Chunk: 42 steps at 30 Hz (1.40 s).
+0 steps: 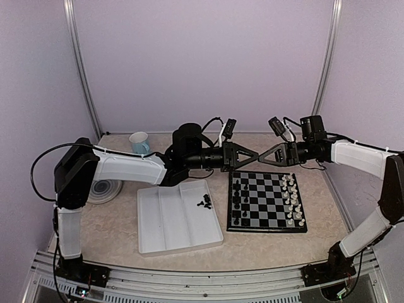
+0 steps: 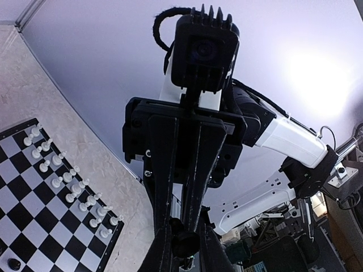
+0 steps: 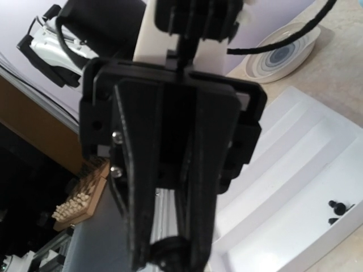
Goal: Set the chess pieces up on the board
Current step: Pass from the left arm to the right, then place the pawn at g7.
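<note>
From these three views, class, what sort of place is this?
Probably a robotics lab test cell: two arms bolted at a table's edge, plain walls on metal poles enclosing it, and a board and tray laid out as practice props.

The board lies right of centre on the surface, with the tray just beside it on the left. Some chess pieces lie in the tray's right compartment. A mug stands near the far left corner, and a plate lies by the left edge.
</note>
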Each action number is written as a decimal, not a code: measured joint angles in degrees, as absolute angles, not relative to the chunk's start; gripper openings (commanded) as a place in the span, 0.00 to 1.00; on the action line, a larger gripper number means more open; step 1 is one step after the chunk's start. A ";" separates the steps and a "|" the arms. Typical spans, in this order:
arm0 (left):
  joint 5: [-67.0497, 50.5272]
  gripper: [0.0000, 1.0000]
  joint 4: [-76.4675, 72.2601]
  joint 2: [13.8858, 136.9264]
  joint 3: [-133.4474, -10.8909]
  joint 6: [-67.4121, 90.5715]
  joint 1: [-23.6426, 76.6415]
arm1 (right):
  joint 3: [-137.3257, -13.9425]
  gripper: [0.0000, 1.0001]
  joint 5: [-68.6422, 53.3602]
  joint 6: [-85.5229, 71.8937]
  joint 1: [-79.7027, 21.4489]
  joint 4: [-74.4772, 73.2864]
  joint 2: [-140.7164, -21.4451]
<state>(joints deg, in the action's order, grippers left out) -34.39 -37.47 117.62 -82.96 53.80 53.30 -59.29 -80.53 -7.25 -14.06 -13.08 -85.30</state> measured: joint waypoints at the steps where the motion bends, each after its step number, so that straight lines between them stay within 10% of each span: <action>1: -34.28 0.20 -37.41 117.62 -82.98 53.82 53.30 | -59.29 0.05 -80.34 -7.18 -14.06 -13.15 -85.30; 13: -28.42 0.50 -30.37 117.23 -81.95 51.29 51.83 | -62.24 0.00 -68.58 3.01 -14.06 -21.80 -85.08; 42: -13.58 0.55 -16.93 93.97 -63.88 41.25 43.11 | -83.24 0.00 -5.56 31.73 -29.30 -43.81 -100.53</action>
<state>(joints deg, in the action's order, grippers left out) -13.58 -16.93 93.97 -63.88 41.25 43.11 -83.24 -5.56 31.73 -29.30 -43.81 -100.53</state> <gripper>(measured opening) 0.545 0.048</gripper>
